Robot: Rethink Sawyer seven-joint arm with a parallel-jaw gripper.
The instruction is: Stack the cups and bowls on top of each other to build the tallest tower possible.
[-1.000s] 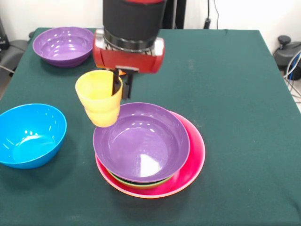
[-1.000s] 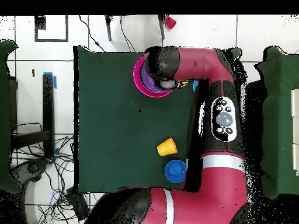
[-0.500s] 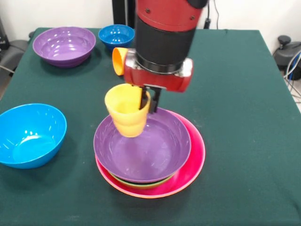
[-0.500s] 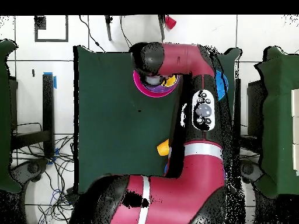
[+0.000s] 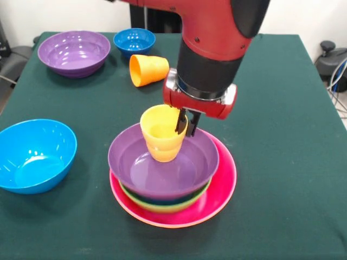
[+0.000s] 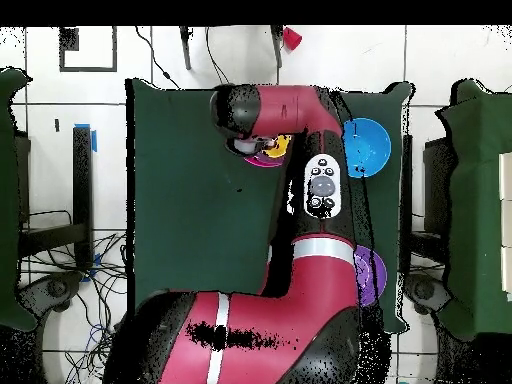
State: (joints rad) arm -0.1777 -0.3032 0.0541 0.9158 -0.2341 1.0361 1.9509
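Directly beneath the pincer [image 5: 183, 125], a yellow cup [image 5: 162, 140] hangs upright over the hollow of the purple bowl [image 5: 162, 162] that tops the tower [image 5: 172, 184]. The pincer grips the cup by its rim, one finger inside the mouth and the other on the outer wall. The cup's base sits low in the bowl, though whether it touches the bottom cannot be told from the front view. Under the purple bowl, a dark band and a green bowl [image 5: 162, 205] show at the edge, all nested in the large pink bowl [image 5: 222, 184] on the green counter [image 5: 282, 135].

The risk now appears to lie in the release. The bowl's floor is glossy and curved, and the cup hangs slightly toward the side of the bowl away from the pincer's centre line; let go off-centre or from a height, it could slide down the slope or tip onto its side. A sideways pull on withdrawal, with a finger inside the mouth, could likewise drag the cup over or shift the loosely nested bowls.

Beyond the pincer and to its side, an orange cup [image 5: 148, 69] lies tipped over near a small dark-blue bowl [image 5: 134, 41] and a second purple bowl [image 5: 73, 52]. A light-blue bowl [image 5: 33, 155] waits well apart from the pincer.
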